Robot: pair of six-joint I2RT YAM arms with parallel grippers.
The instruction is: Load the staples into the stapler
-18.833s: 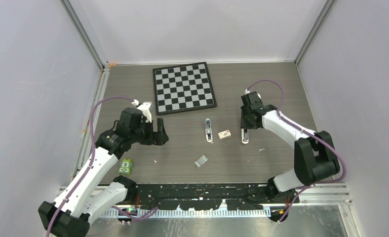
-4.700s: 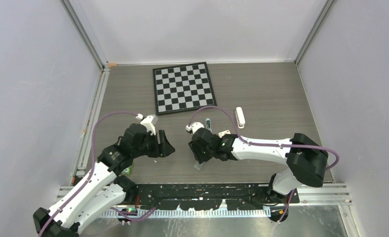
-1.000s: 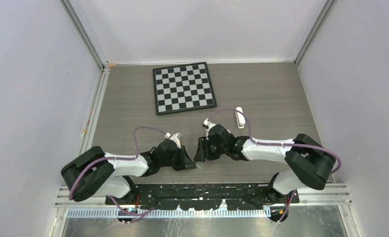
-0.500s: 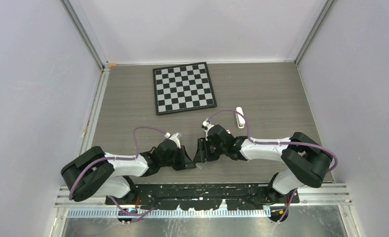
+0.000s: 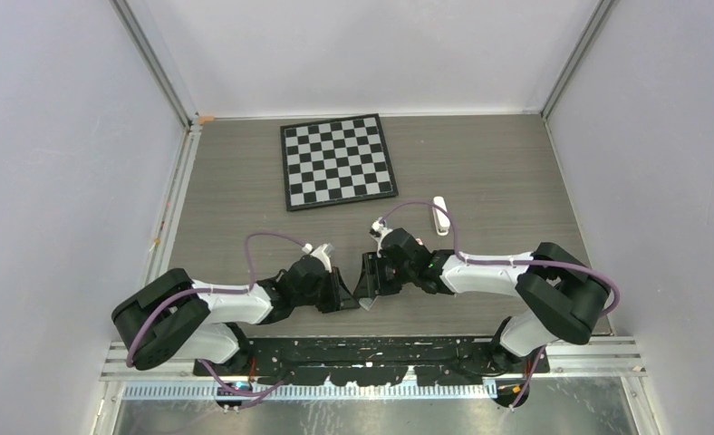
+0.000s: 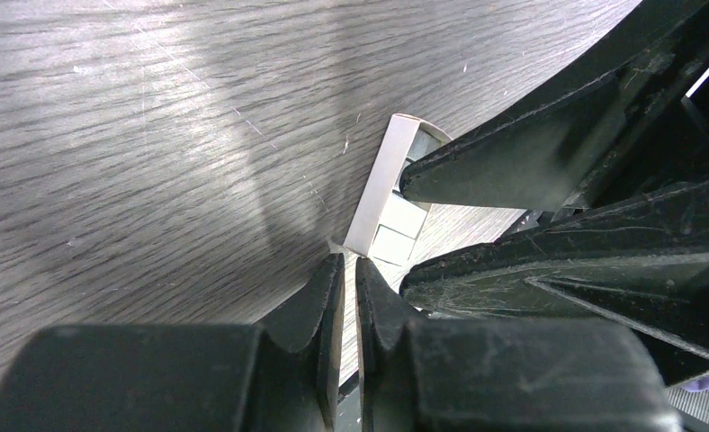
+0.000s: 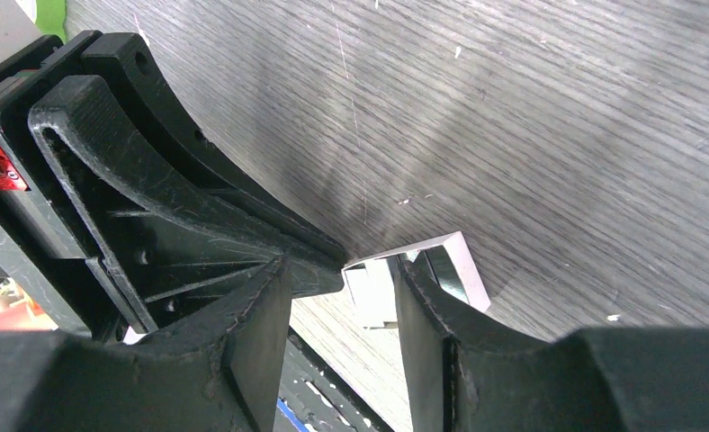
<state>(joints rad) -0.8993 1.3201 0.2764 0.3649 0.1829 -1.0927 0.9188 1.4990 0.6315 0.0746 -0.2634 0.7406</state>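
Right gripper [image 7: 344, 286]: black, scuffed plastic fingers, about half open, around one end of the staples [image 6: 389, 202].
Staples: flat silvery block with pale segmented sides, lying between the arms near the front edge of the table [image 5: 245, 181].
Left gripper [image 6: 344, 270]: closed to a hairline slit, tips touching the block's corner; whether it pinches the block cannot be told.
Table: grey wood-grain.
Stapler [image 5: 440, 216]: slim white bar, lying flat, well apart beyond the right arm.

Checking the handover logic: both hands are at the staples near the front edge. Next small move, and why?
Probably ease the left hand open a little. The staples sit between the right hand's jaws, while the left hand looks pinched shut on one corner, so the left seems ready to let go of them.
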